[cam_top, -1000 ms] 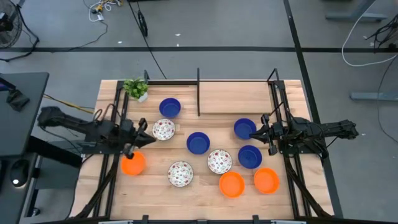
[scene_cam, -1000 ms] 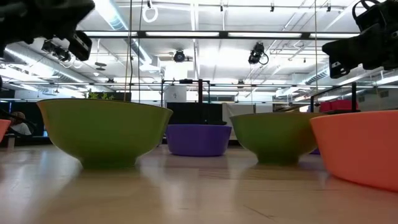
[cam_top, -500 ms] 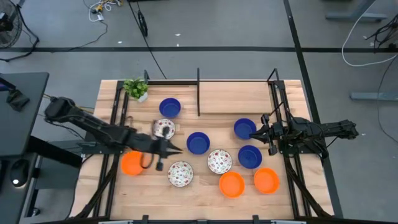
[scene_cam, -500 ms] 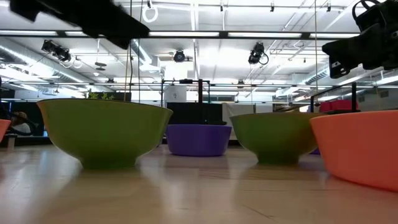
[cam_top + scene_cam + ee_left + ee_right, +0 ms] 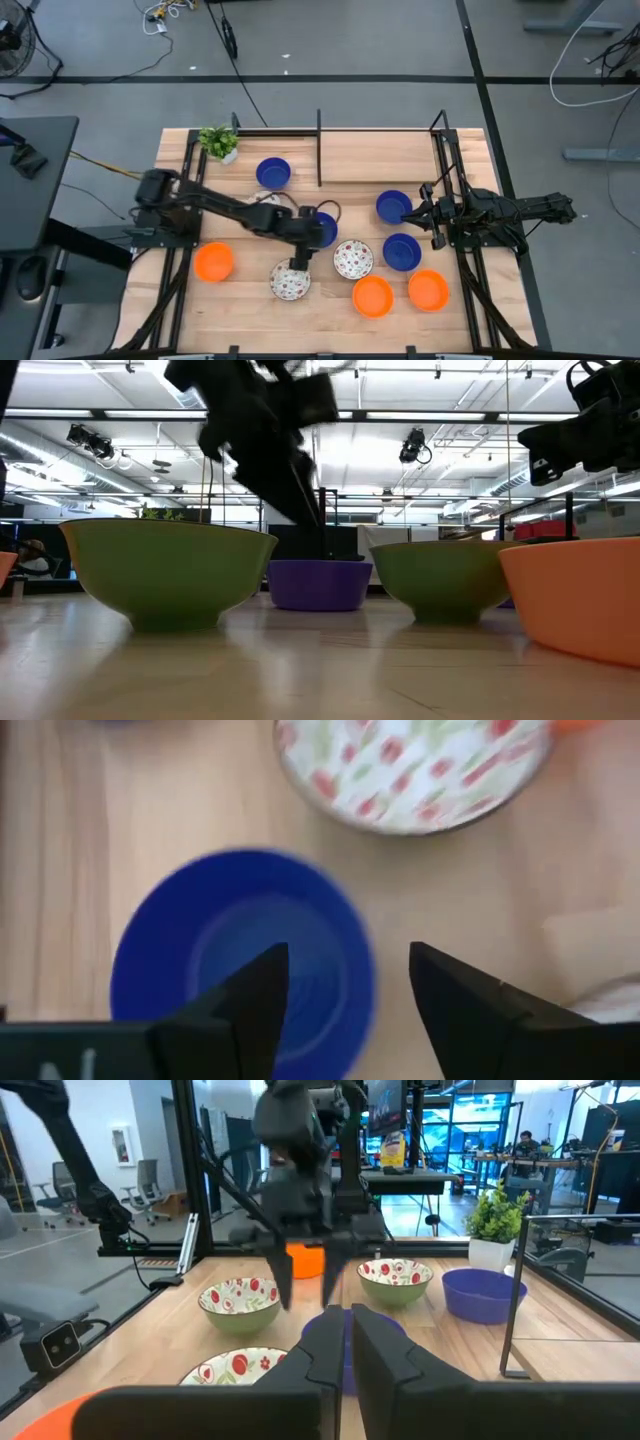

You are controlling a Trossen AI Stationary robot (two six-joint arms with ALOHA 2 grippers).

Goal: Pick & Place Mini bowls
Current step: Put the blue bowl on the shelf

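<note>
Hovering mid-frame, left gripper spread fingers over blue bowl beside floral bowl; right gripper, fingers clenched empty, waited at right.

Left arm swings from the table's left edge to the middle.

My left gripper, which sat shut over the orange bowl a second ago, now reaches out past it and hangs over the centre blue bowl and the floral bowl in front of it, with its fingers spread wide; that orange bowl lies uncovered again.
</note>
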